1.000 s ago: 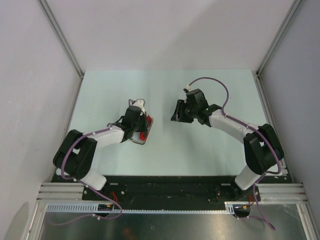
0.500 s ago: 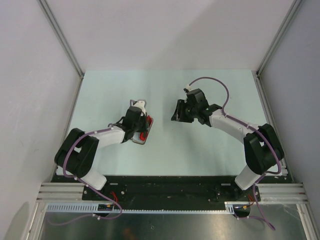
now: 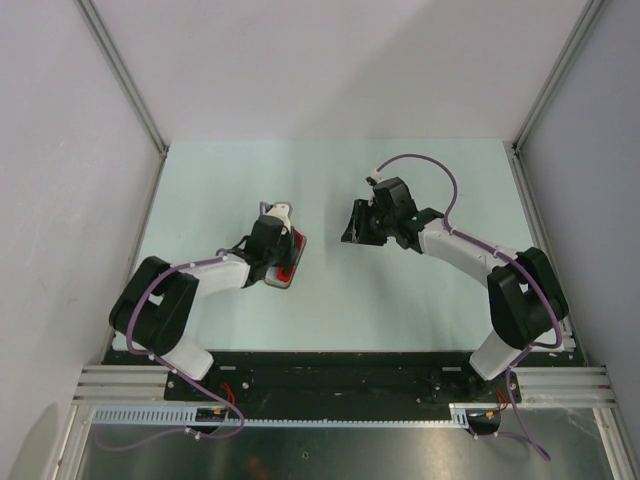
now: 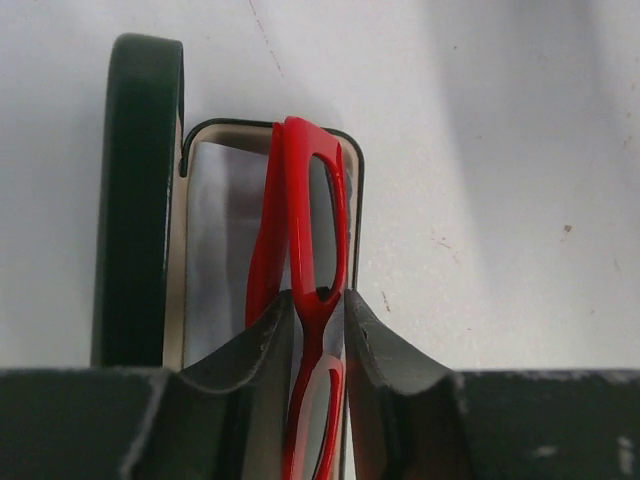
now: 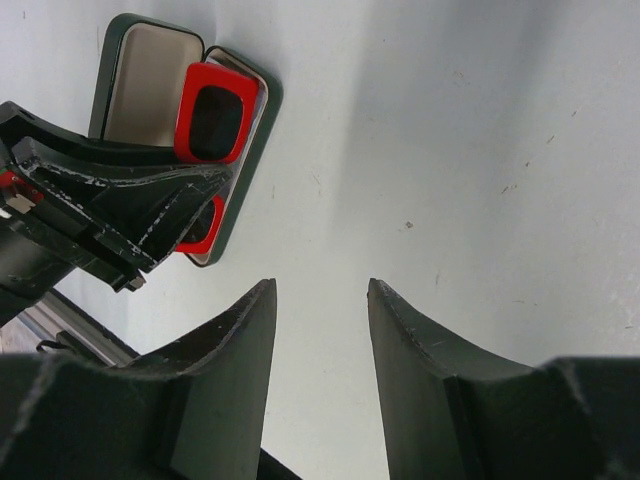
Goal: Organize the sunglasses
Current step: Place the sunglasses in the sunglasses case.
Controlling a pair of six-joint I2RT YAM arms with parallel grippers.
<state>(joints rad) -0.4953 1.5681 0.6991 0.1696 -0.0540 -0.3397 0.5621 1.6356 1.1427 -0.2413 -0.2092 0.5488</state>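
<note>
1 pr sunglasses (image 4: 292, 200) in 1 open case (image 4: 140, 200), btwn 2 L fingers (image 4: 250, 350).

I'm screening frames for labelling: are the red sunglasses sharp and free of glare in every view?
Top external: evenly lit and sharp, but the sunglasses are small and partly covered. Left wrist: red frame crisp, no glare. Right wrist: sunglasses sharp at upper left, no glare; broad soft shadow crosses the table.

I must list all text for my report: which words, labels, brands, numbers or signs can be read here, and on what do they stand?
None can be read. The sunglasses, the case, the arms and the table show no legible word, number or logo in any view.
</note>
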